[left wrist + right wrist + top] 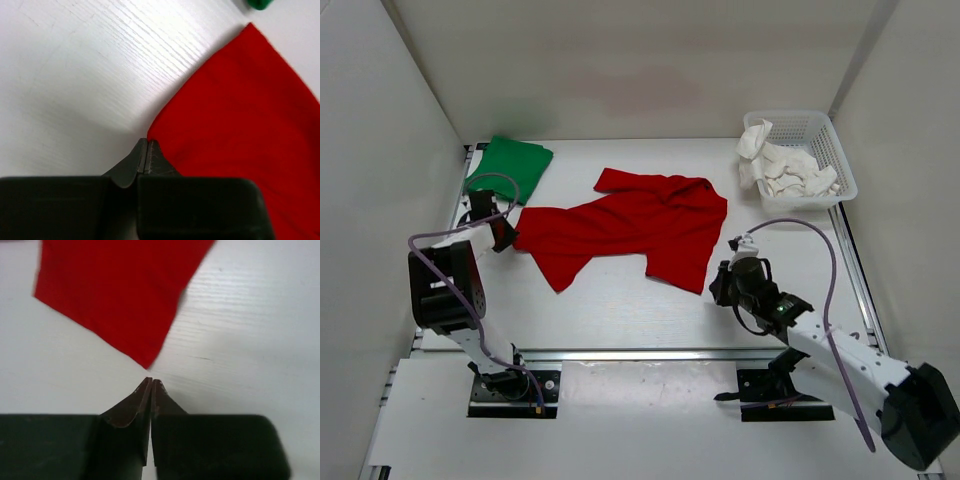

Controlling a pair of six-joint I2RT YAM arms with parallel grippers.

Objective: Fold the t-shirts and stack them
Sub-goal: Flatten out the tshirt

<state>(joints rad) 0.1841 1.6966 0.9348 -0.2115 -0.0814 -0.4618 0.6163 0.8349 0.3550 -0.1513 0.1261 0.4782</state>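
You are at the grab stage on the crumpled red cotton t-shirt (630, 225), which lies spread on the white table (620, 310) between the two arms and is not yet folded.

The left gripper (503, 235) sits at the shirt's edge. In the left wrist view its fingers are pressed together, with the red cloth (240, 125) meeting the tips and running off to their right. You cannot tell from that view whether any hem is actually caught between them.

The right gripper (151, 387) has its fingers drawn in to a thin slit. The shirt's pointed corner (115, 290) lies just ahead of the tips and apart from them, so nothing is held there. By my judgement this grip has fallen short. Your next move calls for widening those fingers, easing forward over the corner and pinching again before any lift.

Only the overhead view shows the rest. The folded bright green t-shirt (510, 160) lies just beyond the left gripper, and only a sliver of it shows in the left wrist view. The bunched white t-shirt (785, 170) lies in the white plastic mesh basket (843, 165), well beyond the right gripper. Both the right wrist view and the overhead view show that bare table separates the right fingertips from the cloth.
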